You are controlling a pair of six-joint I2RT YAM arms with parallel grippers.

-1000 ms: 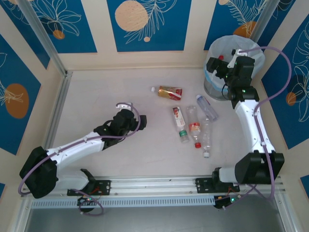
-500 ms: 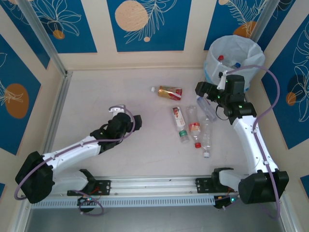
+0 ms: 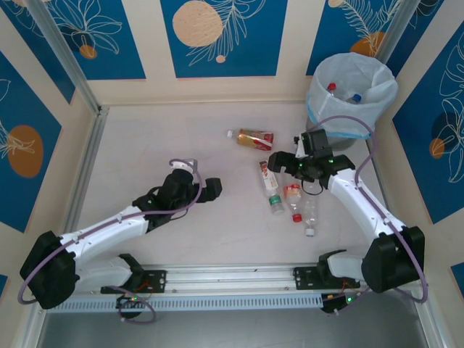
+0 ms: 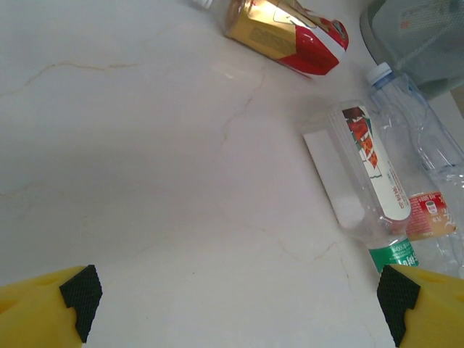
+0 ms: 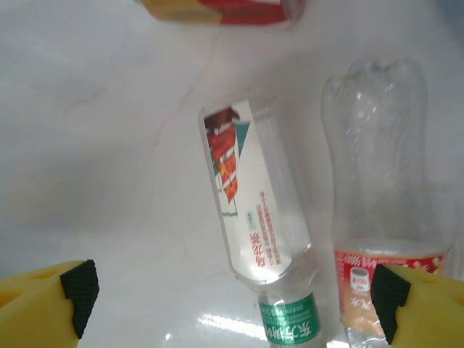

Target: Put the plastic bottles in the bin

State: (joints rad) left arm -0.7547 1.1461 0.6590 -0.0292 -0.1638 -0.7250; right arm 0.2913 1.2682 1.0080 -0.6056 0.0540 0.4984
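Bottles (image 3: pixel 332 88) inside bin (image 3: pixel 335 120), overhead view

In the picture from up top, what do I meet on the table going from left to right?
gold-and-red bottle → green-capped bottle → red-labelled bottle → clear white-capped bottle → bin

Under right claw (image 5: pixel 230 288): the green-capped bottle (image 5: pixel 257 232) lay lengthwise between the wide-spread fingers, with bare table (image 5: pixel 94 167) on its left.
Right of right claw: the red-labelled clear bottle (image 5: pixel 377 210) lay just beside it, leaving only a narrow gap.
Ahead of right claw: the gold-and-red bottle (image 5: pixel 217 9) lay crosswise.
Ahead of left claw (image 4: pixel 238 293): bare table gave free passage.
Ahead-right of left claw: the same bottles and the bin (image 4: pixel 413 43) wall stood in the way.
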